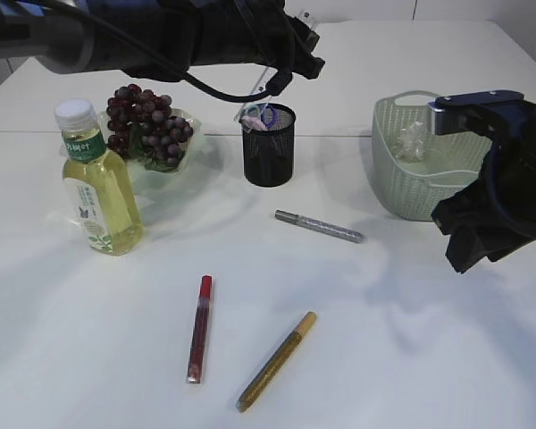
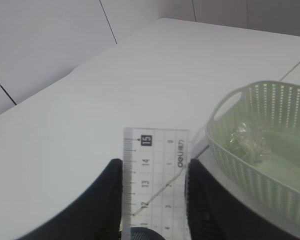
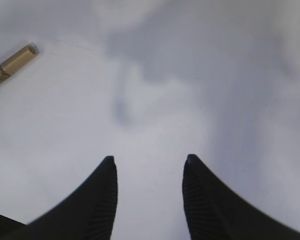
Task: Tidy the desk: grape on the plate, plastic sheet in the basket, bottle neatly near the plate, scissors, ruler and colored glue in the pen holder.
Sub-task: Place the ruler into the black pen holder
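— Clear plastic ruler clamped between the left gripper fingers, right above the black mesh pen holder!
— And the right gripper?
— Fingers apart, gripping nothing, low over bare table — gold glue pen to its far left. 3 glue pens lie loose on the near side; grapes plated far left.
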